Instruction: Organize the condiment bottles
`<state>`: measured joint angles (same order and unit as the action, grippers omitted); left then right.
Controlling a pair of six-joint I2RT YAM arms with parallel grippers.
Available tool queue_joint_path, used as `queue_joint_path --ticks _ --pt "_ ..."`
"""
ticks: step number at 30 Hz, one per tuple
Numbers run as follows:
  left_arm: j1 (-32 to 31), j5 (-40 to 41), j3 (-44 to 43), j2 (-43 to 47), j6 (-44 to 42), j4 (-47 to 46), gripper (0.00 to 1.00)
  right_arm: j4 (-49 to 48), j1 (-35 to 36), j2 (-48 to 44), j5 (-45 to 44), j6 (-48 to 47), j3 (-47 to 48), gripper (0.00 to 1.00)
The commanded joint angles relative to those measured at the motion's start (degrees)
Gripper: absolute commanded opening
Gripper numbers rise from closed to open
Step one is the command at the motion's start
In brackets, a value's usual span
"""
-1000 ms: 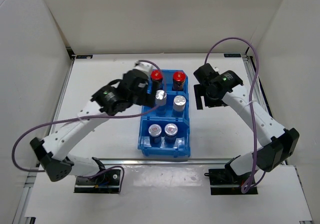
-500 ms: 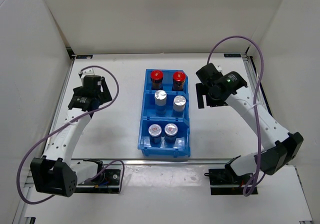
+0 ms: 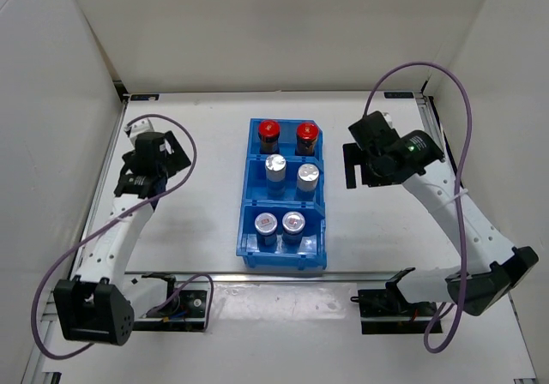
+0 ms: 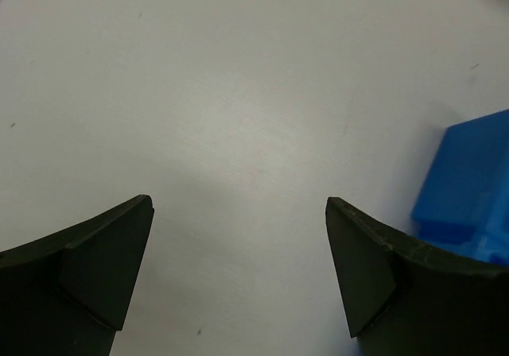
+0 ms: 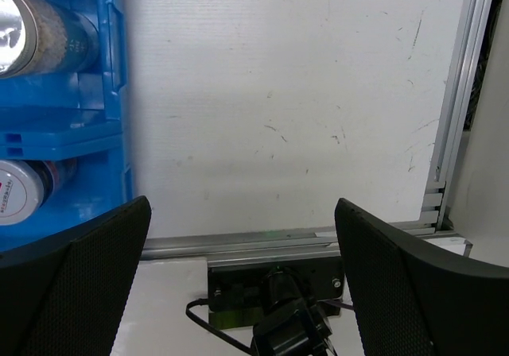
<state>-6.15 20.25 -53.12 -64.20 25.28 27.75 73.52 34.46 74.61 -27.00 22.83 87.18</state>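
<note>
Item one, my left jaws: spread wide with nothing between them, only bare tabletop (image 4: pixel 238 94) under the gap. They hang over the left part of the tabletop, well apart from every bottle. Item two, blue bin (image 3: pixel 283 261): to the right of my left jaws, one corner of it showing at the right edge of the left wrist view. It lies between my two sets of jaws, with three compartments in a row from far to near. Far compartment: left red-capped bottle (image 3: pixel 269 129) and right red-capped bottle (image 3: pixel 306 132), upright, side by side. Middle compartment: left silver-capped bottle (image 3: pixel 275 165) and right silver-capped bottle (image 3: pixel 308 175), upright. Near compartment: left short bottle (image 3: pixel 266 224) and right short bottle (image 3: pixel 294 223), silver caps, upright, just beside each other. All six stand inside the bin. Item three, my right jaws: spread wide, holding nothing, bare tabletop under the gap. They hang to the right of the bin, level with its middle compartment and not touching it. In the right wrist view the bin wall sits left of the gap, with the right silver-capped bottle and the right short bottle, red lettering on its label, behind it. Item four, aluminium rail (image 5: pixel 457 94): right of my right jaws, along the tabletop edge.
</note>
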Motion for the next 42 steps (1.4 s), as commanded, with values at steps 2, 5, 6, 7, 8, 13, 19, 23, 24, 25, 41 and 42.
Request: queue_joint_path --ticks 2,5,6,7,8,13,19,23,24,25,41,42 --pt "1.58 -6.72 3.9 7.52 4.78 -13.32 1.0 0.14 -0.18 -4.55 -0.07 -2.09 -1.65 0.99" --pt "1.58 -7.51 5.84 7.61 10.96 -11.77 1.0 -0.48 -0.18 -6.75 1.51 -1.57 -4.02 0.99" --pt "1.58 -6.98 5.84 6.91 12.67 -9.32 1.0 -0.48 -0.18 -6.76 3.08 -1.56 -4.03 0.99" --pt "1.58 -6.98 4.18 6.9 11.82 -7.38 1.0 -0.48 -0.18 -6.76 3.62 -0.78 -4.03 0.99" --pt "1.58 -7.76 3.47 6.38 5.2 -6.66 1.0 0.39 -0.18 -6.76 4.15 -0.77 -4.03 0.99" --pt "1.58 -4.79 6.97 7.95 -5.06 -15.16 1.0 0.4 -0.18 -6.24 5.3 -0.77 -4.56 0.99" --pt "2.11 -2.75 17.24 7.08 -4.69 -26.4 1.0 -0.13 -0.18 -2.02 2.4 -3.67 -1.57 0.99" --pt "1.06 -4.1 29.02 8.83 -10.78 -46.52 1.0 -0.13 -0.18 1.06 -1.3 -4.9 1.67 0.99" --pt "0.36 -2.25 32.26 8.05 -10.78 -52.47 1.0 -0.13 -0.18 1.85 -1.3 -5.77 2.2 0.99" --pt "0.35 -0.75 32.81 7.26 -9.99 -53.05 1.0 -0.82 -0.18 3.68 -1.91 -6.39 3.25 0.99" --pt "4.39 -11.8 32.74 -11.46 -20.61 -68.52 1.0 0.03 -0.18 18.37 6.43 -5.25 11.95 0.99" --pt "4.39 -14.16 32.73 -12.34 -21.84 -69.66 1.0 0.57 -0.18 18.9 6.96 -5.25 12.66 0.99"
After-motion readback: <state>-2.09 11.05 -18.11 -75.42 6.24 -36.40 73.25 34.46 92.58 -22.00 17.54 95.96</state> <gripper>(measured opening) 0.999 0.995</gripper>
